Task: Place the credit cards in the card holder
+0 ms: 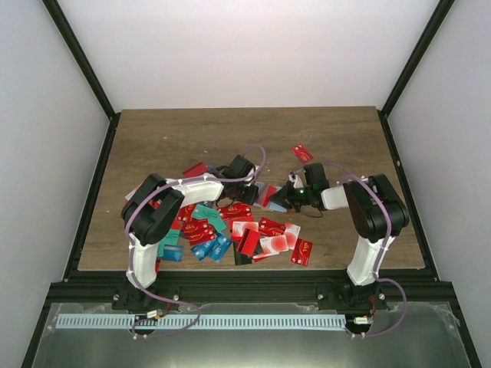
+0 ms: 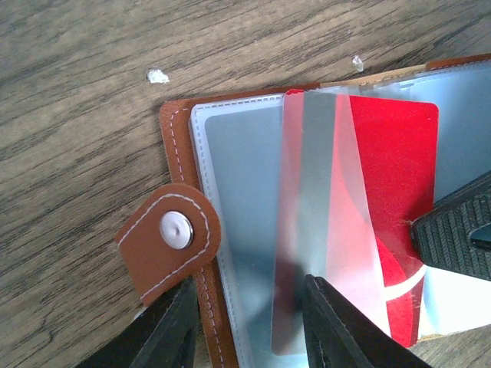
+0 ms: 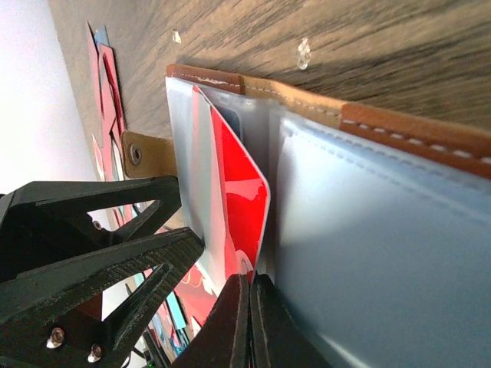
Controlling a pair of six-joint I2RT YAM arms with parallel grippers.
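Enclosing everything, plain white walls and a black frame rise around the brown wood-grain table, a matte surface bare at the back and crowded toward the near edge. Most credit cards lie heaped and overlapping at the near left, handy for picking; one stray card sits apart, farther back. The card holder lies open mid-table, its clear sleeves facing up. The left gripper straddles its stitched edge and first sleeve with fingers apart, probably to steady it; whether it actually squeezes cannot be told. The right gripper, fingers pressed together, seems to nip the end of a red card sitting partly inside a sleeve, likely feeding it in. The snap tab lies undone.
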